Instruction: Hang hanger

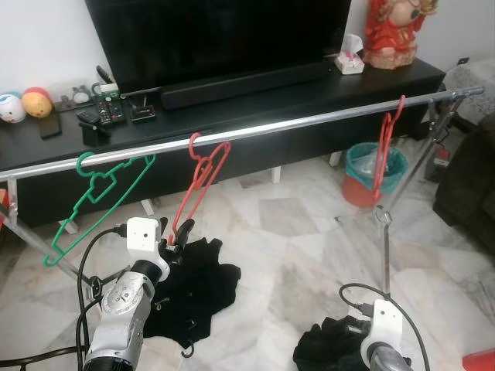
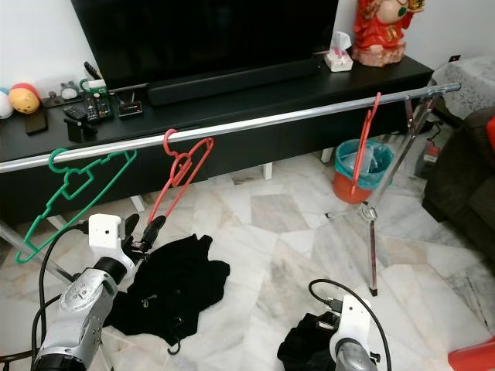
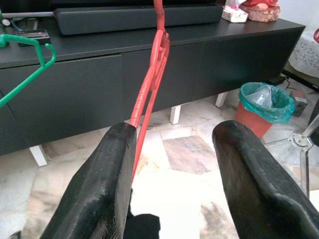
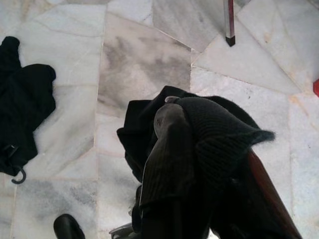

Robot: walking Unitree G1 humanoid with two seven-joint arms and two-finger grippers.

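No legible text, label, brand or number noted on any surface. The small devices (image 1: 116, 113) on the black TV cabinet (image 1: 255, 97) possibly carry displays or markings, but they are too small and blurred to read.

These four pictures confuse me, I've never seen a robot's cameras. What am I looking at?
It is a humanoid robot in a living room. Two pictures come from its head, looking down at a metal rail before a black TV cabinet; two come from its wrists. A green hanger and two red ones hang on the rail. The left gripper, jaws open, has one finger against the middle red hanger. The right gripper is low, shut on a black garment. Another black garment lies on the marble floor, below the left gripper.
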